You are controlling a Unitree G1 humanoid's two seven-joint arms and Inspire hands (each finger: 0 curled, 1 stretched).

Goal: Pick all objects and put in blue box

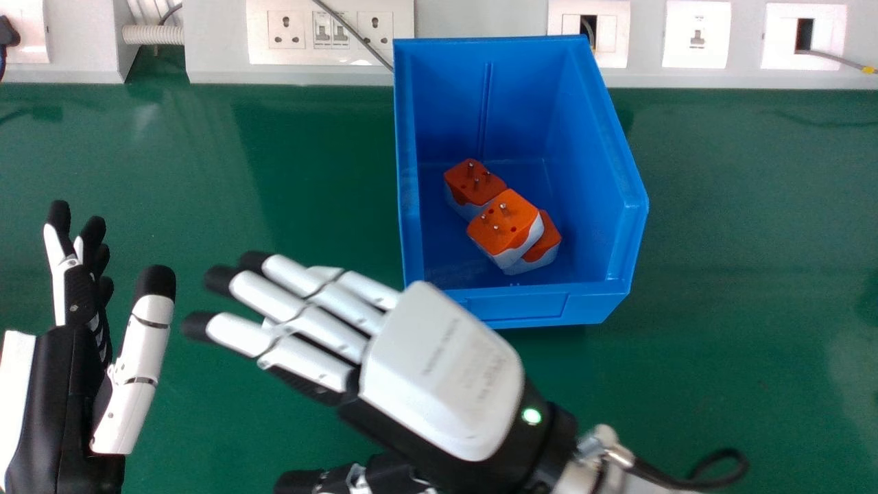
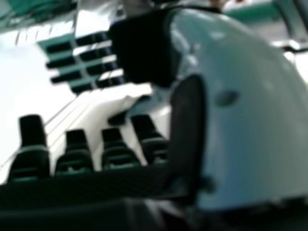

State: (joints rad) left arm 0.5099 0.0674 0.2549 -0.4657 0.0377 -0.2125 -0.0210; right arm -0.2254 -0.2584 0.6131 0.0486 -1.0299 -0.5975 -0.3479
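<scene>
Parts of the left hand [image 1: 65, 384], the right hand [image 1: 442, 370], the blue box [image 1: 614, 165] and two plugs are being hidden or cut off.
In the head view, the left and bottom edges are cropping the left hand; the bottom edge is cropping the right thumb [image 1: 302, 481]. The right hand is covering the box's near left corner. The front plug [image 1: 501, 223] is partly hiding a plug [image 1: 473, 180] behind it and another [image 1: 547, 248] to its right.

Free passage runs over the smooth green tabletop [image 1: 741, 274] at the head view's right; at upper centre, the open-topped blue plastic box [image 1: 518, 307] bars the way.
</scene>
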